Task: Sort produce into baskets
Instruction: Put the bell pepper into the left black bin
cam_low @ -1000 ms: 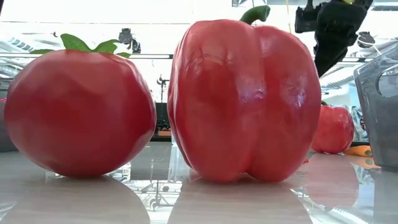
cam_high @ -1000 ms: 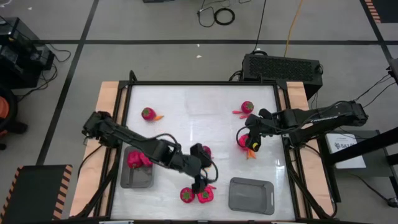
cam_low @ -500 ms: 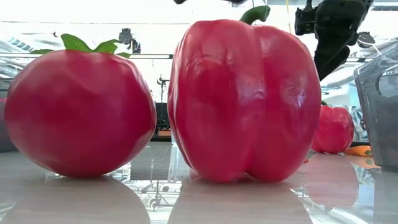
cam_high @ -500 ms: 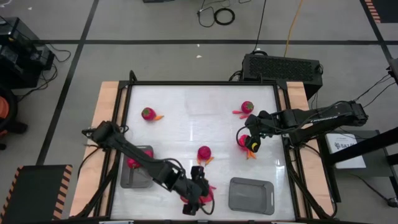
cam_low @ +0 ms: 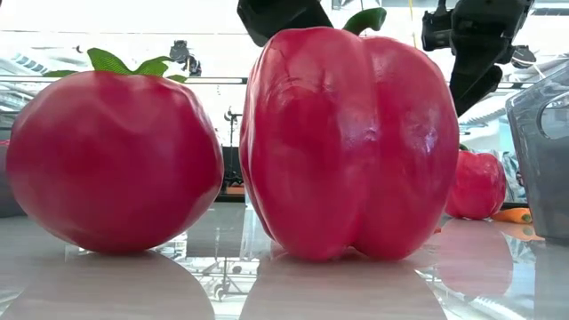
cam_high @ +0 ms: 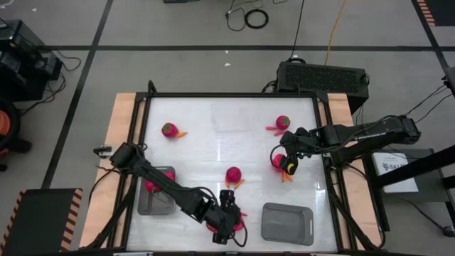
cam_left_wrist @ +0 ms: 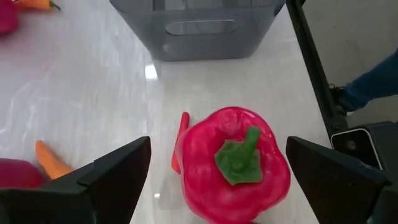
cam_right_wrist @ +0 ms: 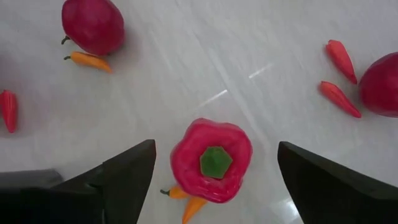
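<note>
With our left pincer [cam_left_wrist: 217,180] spread wide over the red bell pepper [cam_left_wrist: 235,163] at the table's [cam_high: 213,142] near edge, we should drop straight down, centred on its green stem, before closing. On the right, our right pincer [cam_right_wrist: 214,171] hangs equally spread over another pepper [cam_right_wrist: 211,160] standing beside small orange carrots [cam_right_wrist: 186,202]; take only the pepper.
</note>
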`<control>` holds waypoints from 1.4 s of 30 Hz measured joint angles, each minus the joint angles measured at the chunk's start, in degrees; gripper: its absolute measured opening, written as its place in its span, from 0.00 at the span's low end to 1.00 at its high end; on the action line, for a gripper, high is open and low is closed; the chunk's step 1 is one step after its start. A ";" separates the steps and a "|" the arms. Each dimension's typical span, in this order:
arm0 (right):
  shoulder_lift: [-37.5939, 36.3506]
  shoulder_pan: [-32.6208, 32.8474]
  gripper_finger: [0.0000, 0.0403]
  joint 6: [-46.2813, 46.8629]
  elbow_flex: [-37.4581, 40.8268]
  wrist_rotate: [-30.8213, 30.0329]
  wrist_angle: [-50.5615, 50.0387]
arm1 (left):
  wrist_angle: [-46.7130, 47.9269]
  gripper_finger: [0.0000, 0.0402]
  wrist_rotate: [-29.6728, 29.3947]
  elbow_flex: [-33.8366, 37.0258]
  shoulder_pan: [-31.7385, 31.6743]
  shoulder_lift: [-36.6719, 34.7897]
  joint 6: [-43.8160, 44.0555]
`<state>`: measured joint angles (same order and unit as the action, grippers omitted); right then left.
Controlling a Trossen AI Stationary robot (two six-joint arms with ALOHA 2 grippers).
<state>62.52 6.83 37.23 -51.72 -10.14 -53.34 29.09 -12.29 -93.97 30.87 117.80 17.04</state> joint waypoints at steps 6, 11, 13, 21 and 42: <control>0.00 0.00 0.82 -0.14 0.00 -0.01 -0.02 | 0.19 0.94 1.42 0.00 -0.03 0.00 0.03; 0.00 0.00 0.82 -0.15 0.00 -0.01 -0.02 | -0.41 0.94 1.67 0.00 0.01 0.21 0.20; 0.00 0.00 0.82 -0.15 0.00 -0.03 -0.02 | -0.38 0.94 2.14 0.00 0.05 0.66 0.22; 0.02 0.00 0.82 -0.15 0.00 -0.32 -0.02 | -0.99 0.94 4.21 0.02 0.31 2.63 0.61; 0.02 0.02 0.82 0.43 0.00 -0.26 2.50 | 0.17 0.87 5.05 0.57 -0.04 2.75 0.85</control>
<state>62.54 6.85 37.66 -51.72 -10.40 -50.84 29.26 -7.24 -93.41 30.83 120.55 17.89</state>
